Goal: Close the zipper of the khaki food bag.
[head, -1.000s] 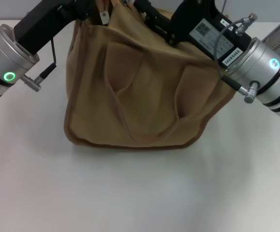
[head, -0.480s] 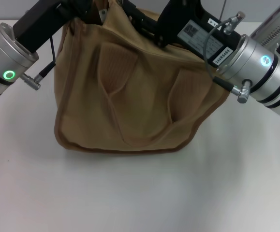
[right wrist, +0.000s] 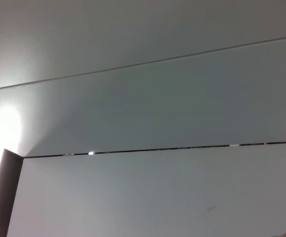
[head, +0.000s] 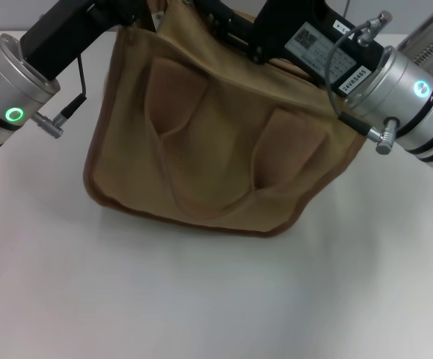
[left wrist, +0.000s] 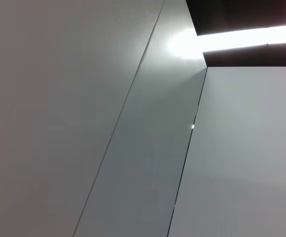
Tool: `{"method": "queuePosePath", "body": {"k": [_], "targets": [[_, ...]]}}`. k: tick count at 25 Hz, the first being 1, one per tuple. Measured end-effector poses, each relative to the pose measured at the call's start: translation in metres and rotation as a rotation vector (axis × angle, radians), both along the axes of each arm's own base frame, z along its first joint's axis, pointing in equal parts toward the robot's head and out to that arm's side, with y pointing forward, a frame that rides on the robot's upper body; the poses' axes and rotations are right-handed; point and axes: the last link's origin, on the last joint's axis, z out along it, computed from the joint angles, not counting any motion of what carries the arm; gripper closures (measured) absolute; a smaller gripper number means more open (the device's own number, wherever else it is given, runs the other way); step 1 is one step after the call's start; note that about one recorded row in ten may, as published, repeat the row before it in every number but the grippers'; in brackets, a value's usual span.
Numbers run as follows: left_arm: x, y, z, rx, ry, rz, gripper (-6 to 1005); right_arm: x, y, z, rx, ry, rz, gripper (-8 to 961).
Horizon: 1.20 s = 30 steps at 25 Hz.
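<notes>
Worktop point(head: 201, 299): white, carrying the khaki food bag point(head: 216, 142) in its far central part.

Khaki food bag: sits tilted, its broad face toward the camera. Darker brown piping runs along its near edge, and the right side of that edge is raised off the surface. One looped handle hangs on the face.

Left end effector point(head: 130, 11): at the bag's far left top corner, black body against the fabric. Cannot tell whether its fingers are spread or pressed together; they lie at the frame's edge.

Right end effector point(head: 227, 26): at the bag's far top edge, right of centre, black body over the fabric. Finger state likewise cannot be told.

Zipper: not distinguishable in the head view.

Both wrist views show only pale panels and a bright light strip.
</notes>
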Motion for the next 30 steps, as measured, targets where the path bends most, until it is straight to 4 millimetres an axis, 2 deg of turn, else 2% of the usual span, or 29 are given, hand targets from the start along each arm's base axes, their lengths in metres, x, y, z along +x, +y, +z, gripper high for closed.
{"method": "queuePosePath", "body": {"k": [6, 16, 25, 30], "targets": [[0.003, 0.001, -0.002, -0.009, -0.005, -0.003, 975, -0.004, 0.003, -0.002, 0.003, -0.019, 0.005, 163], [0.004, 0.001, -0.003, -0.013, -0.007, -0.004, 975, 0.001, 0.01, -0.003, 0.029, -0.057, -0.03, 163], [0.004, 0.001, -0.004, -0.011, -0.007, -0.004, 975, -0.015, 0.013, -0.002, 0.058, -0.062, 0.04, 164], [0.003, 0.001, -0.003, -0.009, -0.008, -0.001, 975, -0.009, 0.015, -0.002, 0.068, -0.074, 0.015, 164]]}}
